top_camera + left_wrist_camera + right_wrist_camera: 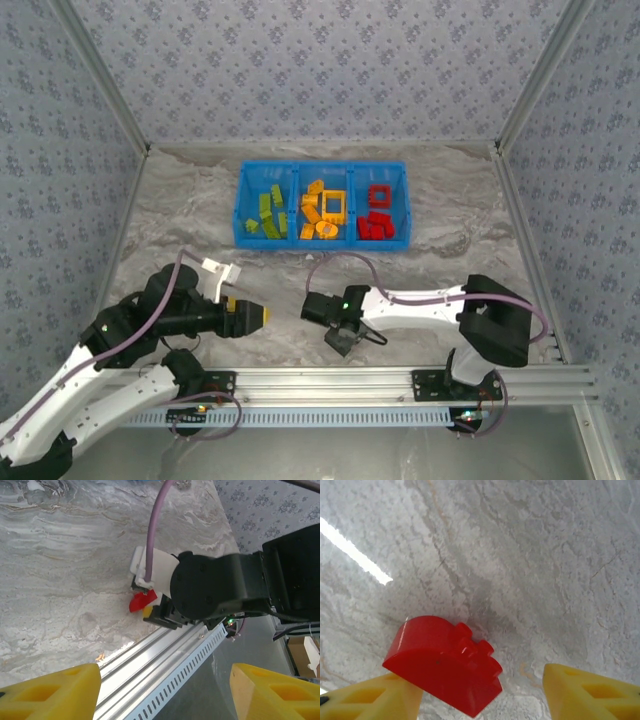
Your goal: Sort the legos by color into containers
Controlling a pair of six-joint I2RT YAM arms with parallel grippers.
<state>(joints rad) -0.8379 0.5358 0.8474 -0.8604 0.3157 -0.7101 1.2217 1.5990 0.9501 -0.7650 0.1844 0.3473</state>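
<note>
The containers are three compartments of one blue bin (322,165) at the back of the table. Green legos (267,212) lie in the left one, yellow-orange legos (324,212) in the middle, red legos (378,212) in the right. A red rounded lego (445,667) lies on the marble between my right gripper's (482,690) yellow fingers. It leans on the left finger (375,700), and a gap separates it from the right finger, so the jaws are open. In the left wrist view that red lego (142,600) shows under the right arm's head. My left gripper (258,316) is open and holds nothing.
An aluminium rail (330,382) runs along the near edge of the table, below both grippers. The right arm's black head (215,587) sits just ahead of the left gripper (165,690). Wallpapered walls close in the table on three sides.
</note>
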